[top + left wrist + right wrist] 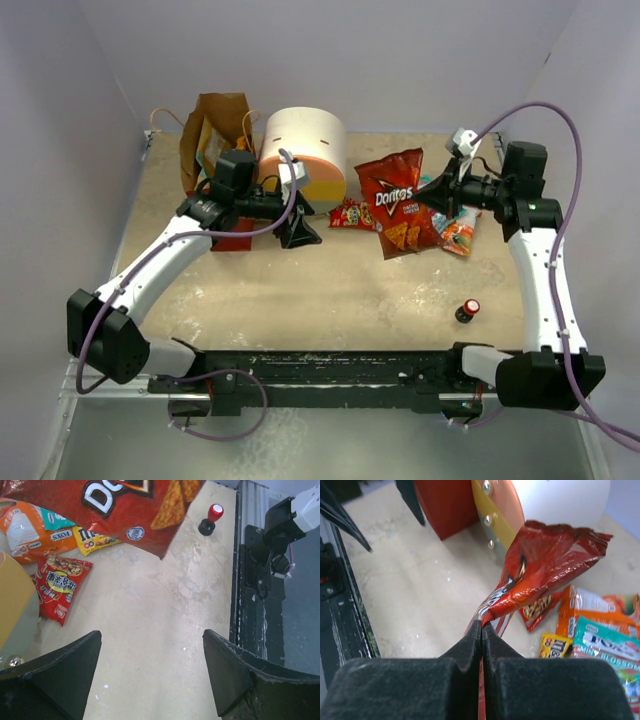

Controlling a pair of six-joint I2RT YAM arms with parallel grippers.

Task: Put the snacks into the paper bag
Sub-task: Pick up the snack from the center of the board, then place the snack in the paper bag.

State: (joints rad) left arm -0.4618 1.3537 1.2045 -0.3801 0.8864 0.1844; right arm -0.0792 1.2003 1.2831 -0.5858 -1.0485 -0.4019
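Observation:
My right gripper (pixel 432 190) is shut on the edge of the red Doritos bag (pixel 398 200) and holds it lifted over the table; the pinch shows in the right wrist view (pixel 481 625), with the bag (pixel 545 565) hanging beyond it. Small packets lie under and beside it: a red one (pixel 350 213), an orange one (pixel 580 610), a yellow one (pixel 555 647) and a teal one (pixel 605 640). The brown paper bag (pixel 215 125) stands at the back left. My left gripper (pixel 298 232) is open and empty in front of the drawer unit, over bare table (pixel 152 635).
The round cream, orange and yellow drawer unit (pixel 305 150) stands between the paper bag and the snacks. A small dark bottle with a red cap (pixel 467 310) stands near the right arm's base. Walls close in the back and both sides.

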